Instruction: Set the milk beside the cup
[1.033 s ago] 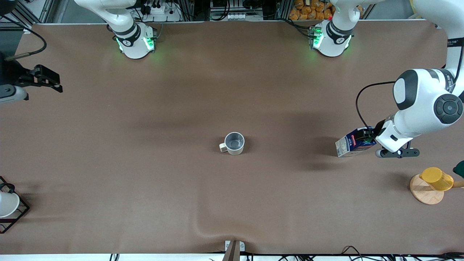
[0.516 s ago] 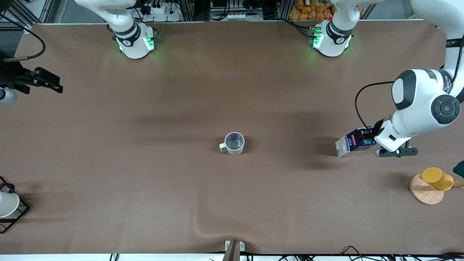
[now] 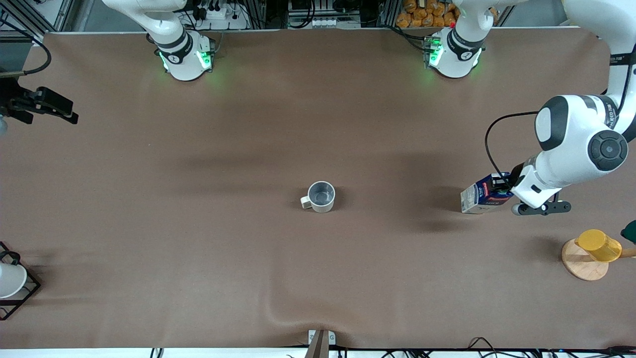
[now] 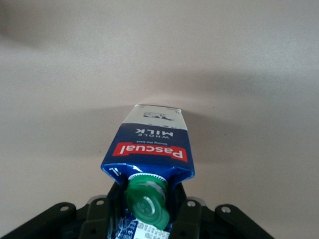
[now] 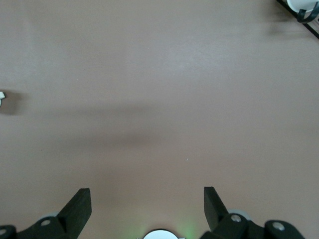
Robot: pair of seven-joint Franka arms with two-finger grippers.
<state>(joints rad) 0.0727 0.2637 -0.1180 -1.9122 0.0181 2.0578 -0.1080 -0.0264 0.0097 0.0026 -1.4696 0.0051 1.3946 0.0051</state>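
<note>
The milk (image 3: 483, 198), a dark blue carton with a green cap and red label, is tilted near the left arm's end of the table. My left gripper (image 3: 503, 188) is shut on its top end, beside the cap. In the left wrist view the carton (image 4: 149, 149) points away from the gripper (image 4: 147, 211), with the green cap (image 4: 147, 201) between the jaws. The cup (image 3: 321, 196), an off-white mug with a grey inside, stands at the table's middle, well apart from the carton. My right gripper (image 3: 42, 104) is open and empty over the right arm's end of the table (image 5: 147, 204).
A yellow cup (image 3: 598, 244) hangs on a wooden mug stand with a round base near the left arm's end, nearer the front camera than the milk. A white cup in a black wire frame (image 3: 11, 281) stands at the right arm's end. The brown cloth has a wrinkle (image 3: 278, 313) at the front edge.
The left gripper and carton barely moved. The right gripper moved toward the robots' side and farther toward the table's end.
</note>
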